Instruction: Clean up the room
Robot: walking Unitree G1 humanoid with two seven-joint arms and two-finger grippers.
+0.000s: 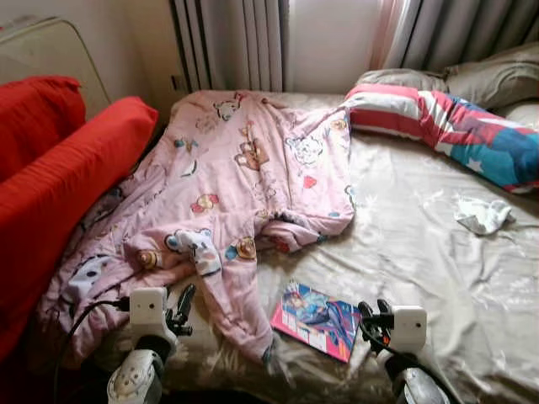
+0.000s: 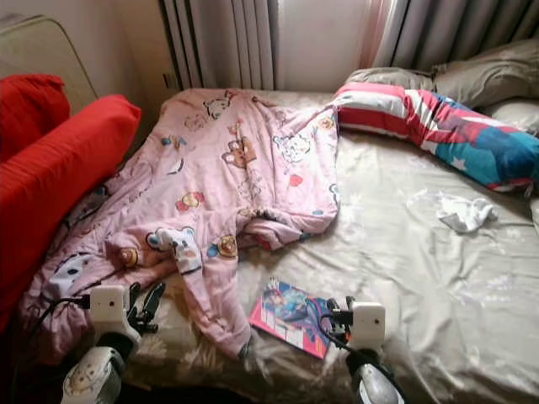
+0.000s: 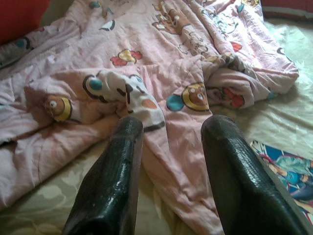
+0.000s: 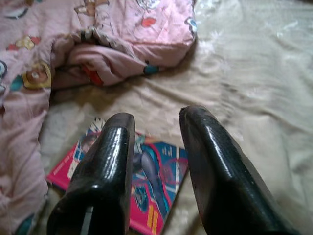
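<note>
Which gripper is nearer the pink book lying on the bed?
Right. The right gripper hovers open at the book's near right corner. The left gripper, also open, sits farther off, across a fold of the pink quilt.

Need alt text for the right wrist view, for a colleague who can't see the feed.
The right claw, open and empty, hovers above a pink-edged comic book lying flat on the beige bedsheet. A rumpled pink cartoon-print blanket lies beyond the book.
</note>
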